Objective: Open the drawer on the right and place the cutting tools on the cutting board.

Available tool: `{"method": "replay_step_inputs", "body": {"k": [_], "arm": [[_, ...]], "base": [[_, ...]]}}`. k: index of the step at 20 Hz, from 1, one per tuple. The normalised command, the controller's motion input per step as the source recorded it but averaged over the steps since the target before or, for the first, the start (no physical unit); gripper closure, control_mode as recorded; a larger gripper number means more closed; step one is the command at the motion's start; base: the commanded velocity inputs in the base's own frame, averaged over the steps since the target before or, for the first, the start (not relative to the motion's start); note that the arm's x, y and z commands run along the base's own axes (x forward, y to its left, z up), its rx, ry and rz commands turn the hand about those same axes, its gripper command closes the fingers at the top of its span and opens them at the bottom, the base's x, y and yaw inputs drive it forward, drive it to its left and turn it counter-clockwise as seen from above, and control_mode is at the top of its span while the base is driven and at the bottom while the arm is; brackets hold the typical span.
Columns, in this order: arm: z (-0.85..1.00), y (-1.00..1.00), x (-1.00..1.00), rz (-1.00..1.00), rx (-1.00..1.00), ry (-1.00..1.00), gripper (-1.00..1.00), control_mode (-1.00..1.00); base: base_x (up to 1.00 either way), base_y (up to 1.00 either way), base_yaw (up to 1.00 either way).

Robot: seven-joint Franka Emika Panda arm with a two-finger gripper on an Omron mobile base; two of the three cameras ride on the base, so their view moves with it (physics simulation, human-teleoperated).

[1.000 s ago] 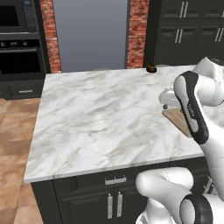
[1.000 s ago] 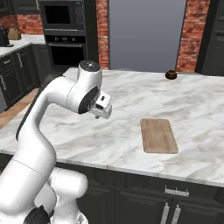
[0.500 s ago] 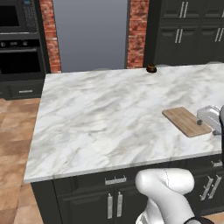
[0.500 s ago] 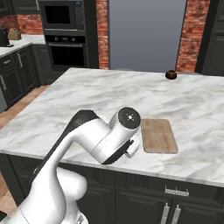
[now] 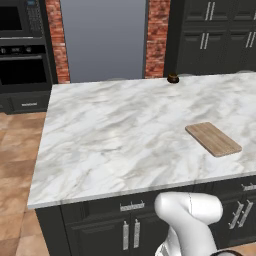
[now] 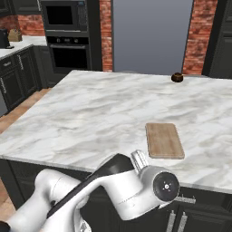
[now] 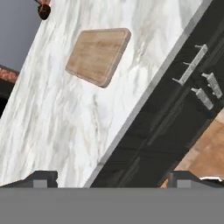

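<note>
The gripper (image 7: 112, 177) is spread wide, nothing held, poised at the counter's near edge. The drawer (image 7: 175, 94) is shut, its handle (image 7: 190, 64) untouched; the cutting board (image 7: 98, 54) lies bare. The handle should be squarely straddled before pulling.

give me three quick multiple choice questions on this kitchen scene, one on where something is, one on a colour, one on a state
1. Where is the cutting board?
A. on the marble counter
B. on the floor
C. in the oven

2. What colour are the cabinet fronts under the counter?
A. white
B. black-charcoal
C. red

3. How do the fingers of the end effector stand?
A. shut on the board
B. shut on a handle
C. wide apart, nothing between them

Answers: 1 A, the board lies flat on the countertop near its front edge. 2 B, the fronts are dark with silver handles. 3 C, the hand view shows both tips far apart, holding nothing.
</note>
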Motion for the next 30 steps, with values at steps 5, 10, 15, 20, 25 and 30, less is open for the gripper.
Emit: {"method": "replay_step_inputs", "body": {"k": [5,10,15,20,25,30], "arm": [[-0.58,-1.00,-0.32,-0.40,0.26,-0.02,-1.00,-1.00],[-0.47,-0.88,-0.12,-0.23,0.33,-0.18,-1.00,-1.00],[-0.54,-0.57,0.01,-0.02,0.22,-0.27,-1.00,-1.00],[-0.56,-0.26,0.17,0.00,0.16,-0.29,-1.00,-1.00],[-0.45,0.00,0.41,0.00,0.02,-0.28,-1.00,-1.00],[-0.49,0.00,0.54,0.00,-0.02,-0.22,-1.00,-1.00]], "base": [[0.00,0.00,0.00],[0.00,0.00,0.00],[0.00,0.00,0.00],[0.00,0.00,0.00],[0.00,0.00,0.00],[0.00,0.00,0.00]]}}
